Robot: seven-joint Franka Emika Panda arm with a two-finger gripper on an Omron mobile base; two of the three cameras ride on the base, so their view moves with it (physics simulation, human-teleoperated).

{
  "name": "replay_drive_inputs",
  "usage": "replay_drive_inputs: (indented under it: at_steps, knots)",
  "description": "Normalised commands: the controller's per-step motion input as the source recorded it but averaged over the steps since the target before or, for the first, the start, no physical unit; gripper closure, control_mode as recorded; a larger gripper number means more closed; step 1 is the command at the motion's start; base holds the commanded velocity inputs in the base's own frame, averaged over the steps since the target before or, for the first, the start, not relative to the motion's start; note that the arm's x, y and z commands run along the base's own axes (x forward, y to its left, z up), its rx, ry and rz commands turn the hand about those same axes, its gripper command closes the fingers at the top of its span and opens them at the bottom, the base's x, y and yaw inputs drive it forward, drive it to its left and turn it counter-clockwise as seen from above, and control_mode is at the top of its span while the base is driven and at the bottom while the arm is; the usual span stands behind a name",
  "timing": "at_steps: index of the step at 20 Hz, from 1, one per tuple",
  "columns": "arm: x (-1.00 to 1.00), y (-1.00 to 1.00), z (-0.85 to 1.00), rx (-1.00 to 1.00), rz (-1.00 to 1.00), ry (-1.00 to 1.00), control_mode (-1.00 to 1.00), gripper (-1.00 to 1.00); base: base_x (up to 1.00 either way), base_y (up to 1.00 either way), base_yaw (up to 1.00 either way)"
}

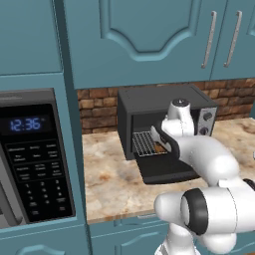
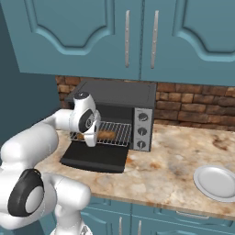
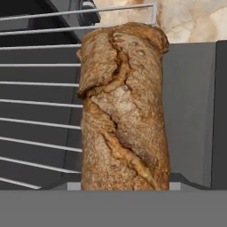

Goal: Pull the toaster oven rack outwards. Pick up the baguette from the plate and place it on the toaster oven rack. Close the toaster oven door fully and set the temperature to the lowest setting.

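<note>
The baguette [image 2: 106,135] lies on the toaster oven rack [image 2: 117,133], which sticks out over the open toaster oven door [image 2: 96,158]. The gripper [image 2: 91,137] hangs right above the rack; I cannot tell if it grips the bread. Next I think it must let go, lift away, then shut the door.

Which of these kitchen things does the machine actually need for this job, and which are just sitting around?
Needed:
toaster oven
rack
baguette
oven door
knobs
plate, where the bread came from

Just lying about:
microwave
wall cupboards
brick wall

Microwave [image 1: 32,159], empty-looking plate [image 2: 216,182], brick backsplash [image 2: 193,110].
</note>
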Motion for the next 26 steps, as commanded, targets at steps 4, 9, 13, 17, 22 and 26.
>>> replay_drive_inputs:
  at_steps: [4,9,13,17,22,26]
  knots:
    - [0.2,0.0,-0.02,0.0,0.0,0.07,-1.0,1.0,0.0,0.0,0.0]
    - [0.21,0.0,-0.01,0.0,0.0,0.04,-1.0,1.0,0.0,0.0,0.0]
    - [0.24,0.0,-0.04,0.0,0.0,0.02,-1.0,1.0,0.0,0.0,0.0]
    - [0.2,0.0,-0.06,0.0,0.0,0.0,-1.0,1.0,0.0,0.0,0.0]
    - [0.2,0.0,-0.16,0.0,0.0,0.0,-1.0,1.0,0.0,0.0,0.0]
    - [0.21,0.0,-0.14,0.0,0.0,0.0,-1.0,1.0,0.0,0.0,0.0]
